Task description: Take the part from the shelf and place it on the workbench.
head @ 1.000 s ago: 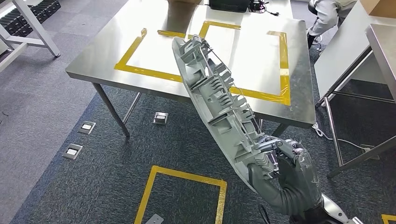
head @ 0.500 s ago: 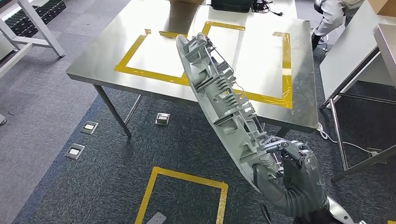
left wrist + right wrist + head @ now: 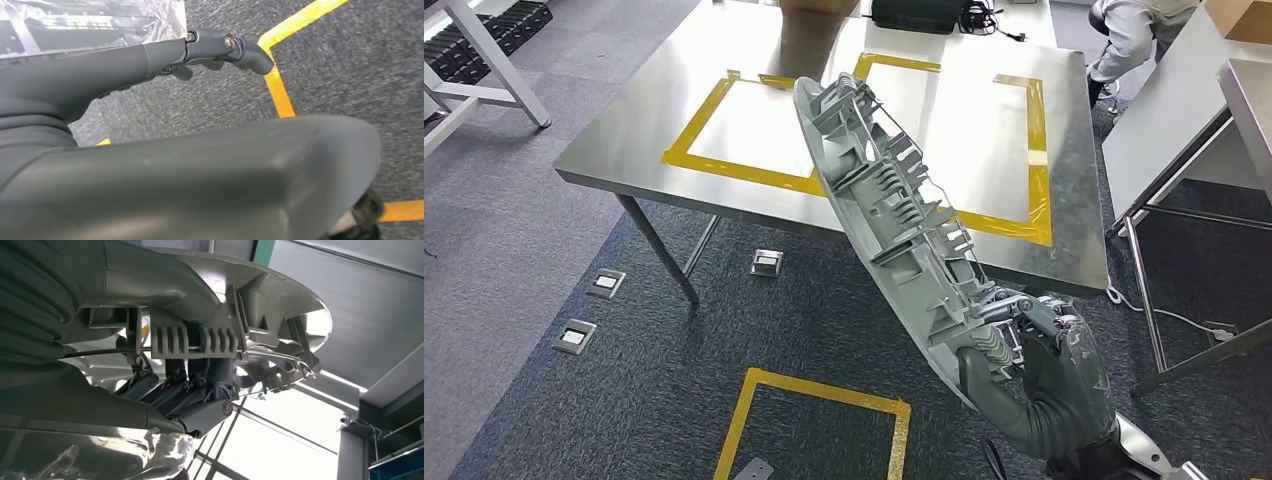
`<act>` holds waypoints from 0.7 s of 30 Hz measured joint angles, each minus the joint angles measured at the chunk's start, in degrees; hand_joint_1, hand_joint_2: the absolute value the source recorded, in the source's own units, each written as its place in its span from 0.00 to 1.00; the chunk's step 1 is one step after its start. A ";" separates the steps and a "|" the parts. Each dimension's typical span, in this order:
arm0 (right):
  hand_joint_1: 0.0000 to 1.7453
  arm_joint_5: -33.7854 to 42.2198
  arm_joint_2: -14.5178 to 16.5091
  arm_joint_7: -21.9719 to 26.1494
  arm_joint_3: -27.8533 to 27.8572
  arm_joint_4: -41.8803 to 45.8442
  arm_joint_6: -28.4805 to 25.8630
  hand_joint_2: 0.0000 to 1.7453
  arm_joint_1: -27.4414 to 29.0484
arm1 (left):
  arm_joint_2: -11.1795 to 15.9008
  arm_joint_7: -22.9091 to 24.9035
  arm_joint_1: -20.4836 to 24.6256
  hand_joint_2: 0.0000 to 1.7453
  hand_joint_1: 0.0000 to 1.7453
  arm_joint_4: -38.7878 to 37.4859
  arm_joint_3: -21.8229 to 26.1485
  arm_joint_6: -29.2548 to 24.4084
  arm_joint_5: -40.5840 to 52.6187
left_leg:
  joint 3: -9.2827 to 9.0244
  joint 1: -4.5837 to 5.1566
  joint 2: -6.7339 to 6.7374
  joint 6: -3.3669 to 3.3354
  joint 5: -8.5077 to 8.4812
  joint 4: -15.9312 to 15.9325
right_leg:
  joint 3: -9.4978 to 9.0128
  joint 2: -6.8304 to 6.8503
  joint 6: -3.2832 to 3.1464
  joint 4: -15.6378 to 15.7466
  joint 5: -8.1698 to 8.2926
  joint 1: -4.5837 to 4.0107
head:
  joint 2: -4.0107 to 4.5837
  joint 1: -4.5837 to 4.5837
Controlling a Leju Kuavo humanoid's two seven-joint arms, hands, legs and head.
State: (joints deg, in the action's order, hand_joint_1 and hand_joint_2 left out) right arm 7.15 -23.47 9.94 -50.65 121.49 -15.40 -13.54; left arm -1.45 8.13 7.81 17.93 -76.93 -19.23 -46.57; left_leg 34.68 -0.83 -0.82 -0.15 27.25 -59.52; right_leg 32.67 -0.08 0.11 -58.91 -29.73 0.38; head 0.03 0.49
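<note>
The right robot hand (image 3: 1034,365) grasps the part (image 3: 889,215) at its lower end only, thumb under the smooth outer shell and fingers (image 3: 187,385) hooked into the ribbed inner side. The part is long and rises tilted up and forward, its far tip over the surface (image 3: 674,110), the rest hanging over the carpet. The left robot hand (image 3: 150,110) hangs over the floor; its fingers curl loosely and it appears to carry nothing, though I cannot tell its state for sure.

Risks, as I judge them: with so much length beyond the grip, the part could pivot or slip in the fingers. Lowered too early, its middle may strike the near edge of the surface. The thin wire along the ribs could snag.

Room: the surface is wide, with bare metal inside the yellow tape (image 3: 724,170). A second table (image 3: 1174,110) stands close on the right, a person (image 3: 1129,30) sits beyond it, and a white frame (image 3: 484,60) stands well apart to the left.
</note>
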 joint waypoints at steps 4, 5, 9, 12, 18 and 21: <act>1.00 -0.02 0.00 0.00 0.07 -0.02 0.02 1.00 -0.03 | 0.00 -0.02 0.18 1.00 0.00 0.01 0.00 0.01 0.13 | -0.49 -0.22 -0.10 -1.06 0.45 0.28 | 6.12 -0.02 0.80 -10.93 -4.48 0.24 | -0.01 -0.80; 1.00 -0.01 0.00 0.00 0.06 -0.05 0.02 1.00 0.01 | 0.01 -0.01 0.13 1.00 0.00 0.00 -0.01 0.02 0.15 | -0.69 -0.17 -0.12 -1.16 0.65 0.27 | 8.22 -0.02 0.87 -14.09 -5.13 0.29 | -0.01 -0.87; 1.00 -0.01 0.00 0.00 0.08 -0.16 0.02 1.00 0.04 | -0.01 0.01 0.06 1.00 0.00 -0.01 -0.01 0.04 0.38 | -2.57 -0.11 -0.53 -0.87 2.03 0.28 | 7.84 -0.10 0.30 -8.64 2.14 0.24 | -0.01 -1.06; 1.00 0.01 0.03 -0.03 0.09 -0.17 0.04 1.00 -0.01 | -0.05 0.04 0.20 1.00 0.00 0.00 -0.01 0.08 0.46 | -3.18 0.06 -0.74 -0.05 2.89 0.31 | 4.83 -0.28 -0.60 -1.66 4.45 -0.16 | 0.00 -1.30; 1.00 0.00 0.02 -0.06 0.33 -0.13 0.12 1.00 0.03 | -0.16 0.10 0.26 1.00 0.00 -0.01 -0.01 0.10 0.47 | -0.84 -0.03 -0.17 1.66 6.17 -5.38 | 2.56 0.07 -2.10 0.43 2.98 0.24 | -0.01 -0.88; 1.00 0.00 0.02 -0.08 0.33 -0.20 0.14 1.00 0.11 | -0.16 0.13 0.07 1.00 0.00 -0.01 -0.01 0.10 0.47 | 4.47 -0.11 -0.06 1.93 8.17 -14.45 | 1.32 0.19 -2.40 0.44 2.00 0.15 | -0.01 -0.66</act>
State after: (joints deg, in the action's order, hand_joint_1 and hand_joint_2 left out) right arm 7.15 -23.45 9.87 -50.32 121.29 -15.26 -13.43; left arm -1.62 8.25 7.88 17.92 -76.94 -19.12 -46.10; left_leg 39.14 -0.94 -0.88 1.78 35.42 -73.97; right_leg 33.99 0.12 -2.30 -58.48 -27.72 0.52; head 0.02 -0.17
